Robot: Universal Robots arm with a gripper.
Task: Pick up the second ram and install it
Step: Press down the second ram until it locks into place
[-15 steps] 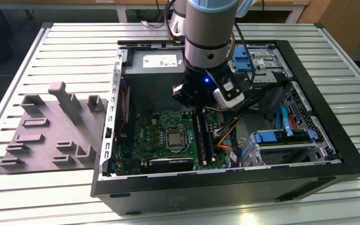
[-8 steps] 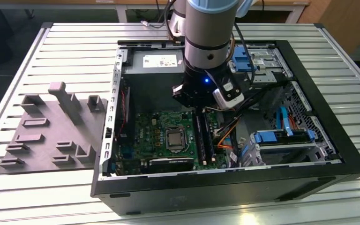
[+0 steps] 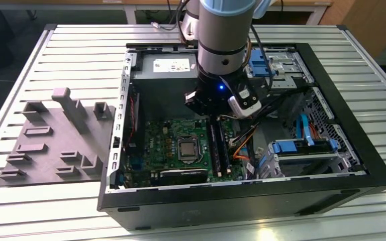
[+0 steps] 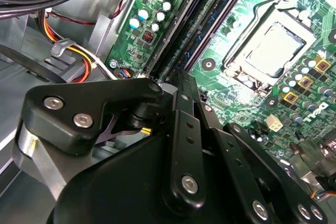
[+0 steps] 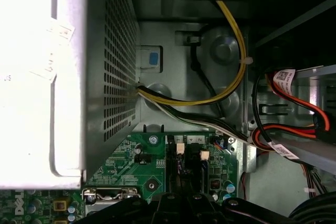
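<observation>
Slatted metal tabletop (image 3: 66,50) fills the exterior view, with an open black computer case (image 3: 354,170) lying on it and a grey plastic fixture block (image 3: 59,138) with upright posts just beside the case toward the exterior view's left. Inside the case lies a green motherboard (image 3: 163,143) with a square silver processor socket (image 3: 187,149) near its middle, a grey power supply box (image 3: 163,65) at the far end, and blue drive brackets (image 3: 300,146) toward the exterior view's right, with orange cables (image 3: 241,148) between them and the board. One grey robot arm (image 3: 223,35) reaches straight down into the case, and its black gripper (image 3: 214,116) sits directly over the far end of the long black memory slots (image 3: 218,148), which run beside the socket. In the second wrist view the gripper's black linkages (image 4: 181,145) crowd the foreground, with the slots (image 4: 199,22) running away from them across the board next to the socket (image 4: 270,51). The linkages converge to a narrow point over the slots, and the fingers are together, but whether they are clamped on anything cannot be told. The second ram cannot be picked out with certainty; a thin dark strip appears to sit in the slot area below the gripper. In the first wrist view, yellow and black cables (image 5: 220,95) curve away from the perforated metal wall of the power supply (image 5: 118,66).
</observation>
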